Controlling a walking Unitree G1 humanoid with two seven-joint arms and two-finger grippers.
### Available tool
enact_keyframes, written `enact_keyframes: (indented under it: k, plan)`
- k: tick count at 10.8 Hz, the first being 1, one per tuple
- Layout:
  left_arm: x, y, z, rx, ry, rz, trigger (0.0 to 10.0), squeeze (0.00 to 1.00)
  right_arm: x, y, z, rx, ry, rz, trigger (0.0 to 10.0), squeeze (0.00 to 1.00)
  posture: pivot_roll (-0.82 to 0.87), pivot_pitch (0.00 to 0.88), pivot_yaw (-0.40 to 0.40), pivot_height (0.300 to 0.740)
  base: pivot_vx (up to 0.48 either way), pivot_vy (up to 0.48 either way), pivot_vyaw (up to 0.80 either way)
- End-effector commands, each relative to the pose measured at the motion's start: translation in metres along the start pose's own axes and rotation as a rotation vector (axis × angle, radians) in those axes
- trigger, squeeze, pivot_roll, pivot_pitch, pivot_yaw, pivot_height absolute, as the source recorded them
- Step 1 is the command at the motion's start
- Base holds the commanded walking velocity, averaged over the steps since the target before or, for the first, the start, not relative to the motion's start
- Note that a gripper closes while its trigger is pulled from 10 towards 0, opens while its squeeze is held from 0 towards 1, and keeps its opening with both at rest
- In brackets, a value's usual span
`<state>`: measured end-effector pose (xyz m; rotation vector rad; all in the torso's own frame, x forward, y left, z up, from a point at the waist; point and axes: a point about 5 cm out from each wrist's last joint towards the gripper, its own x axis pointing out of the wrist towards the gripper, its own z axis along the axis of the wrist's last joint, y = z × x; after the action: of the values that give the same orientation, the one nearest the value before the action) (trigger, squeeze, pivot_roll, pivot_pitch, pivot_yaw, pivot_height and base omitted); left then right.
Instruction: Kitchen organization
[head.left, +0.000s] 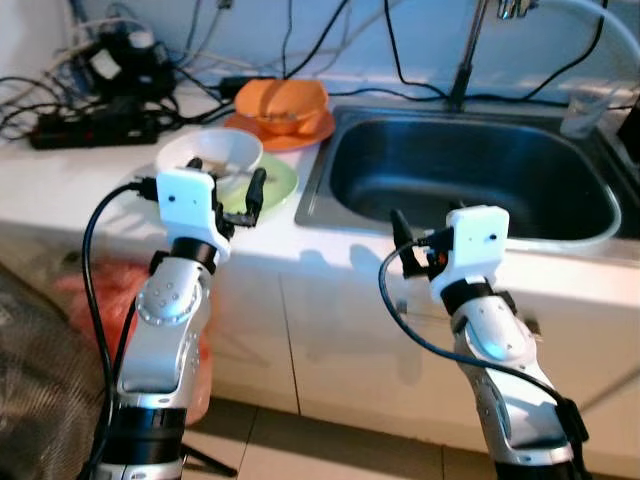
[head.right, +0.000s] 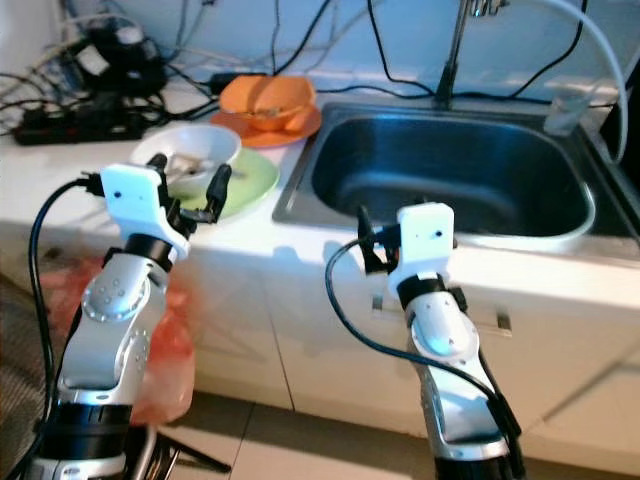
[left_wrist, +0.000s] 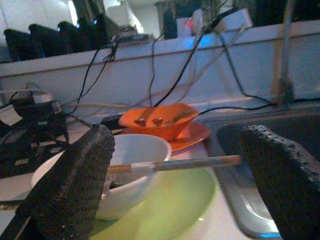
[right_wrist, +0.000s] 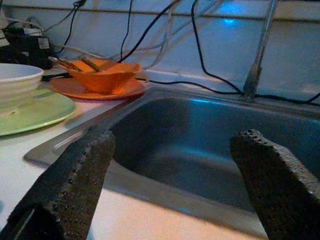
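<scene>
- While raised at the near edge of the white counter, left gripper with black fingers spread wide apart, holding nothing, just before the green plate.
- Right gripper likewise spread open and empty, at the near rim of the steel sink, to the right of the left one.
- Below both, white cabinet fronts, tiled floor, and a red bag near on the left.
- On the counter left of the sink: white bowl resting on the green plate, with chopsticks lying across the bowl's rim, one end out over the plate toward the sink.
- Farther, just behind the green plate: orange bowl sitting on an orange plate, some utensils inside, too small to tell exactly.
- Sink basin dark, right of the dishes.
- Far left on the counter: black power strip with adapters and a tangle of black and white cables along the wall.
- Far behind the sink: metal tap stem; at far right, a clear plastic cup on the sink's corner and a white hose bending over it.
</scene>
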<state>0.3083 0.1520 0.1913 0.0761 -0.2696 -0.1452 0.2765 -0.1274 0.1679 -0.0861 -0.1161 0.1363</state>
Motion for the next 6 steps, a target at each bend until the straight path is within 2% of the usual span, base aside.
enact_keyframes:
  k: [1,5,6]
  plan:
    - [0.002,-0.002,0.001,0.011,-0.009,-0.006,10.0,0.00,0.000,-0.003,0.001,-0.008,-0.008,-0.008,10.0,0.00,-0.06,0.000,0.065,0.740,0.000,0.000,0.00]
    - [0.003,-0.006,-0.002,0.002,0.000,-0.008,10.0,0.00,0.000,-0.002,0.002,-0.006,-0.012,-0.001,10.0,0.00,-0.06,0.000,0.064,0.740,0.000,0.000,0.00]
    - [0.005,-0.008,0.007,0.014,-0.039,-0.023,10.0,0.00,0.000,-0.005,0.012,-0.044,-0.068,-0.028,10.0,0.00,-0.06,0.000,0.065,0.740,0.000,0.000,0.00]
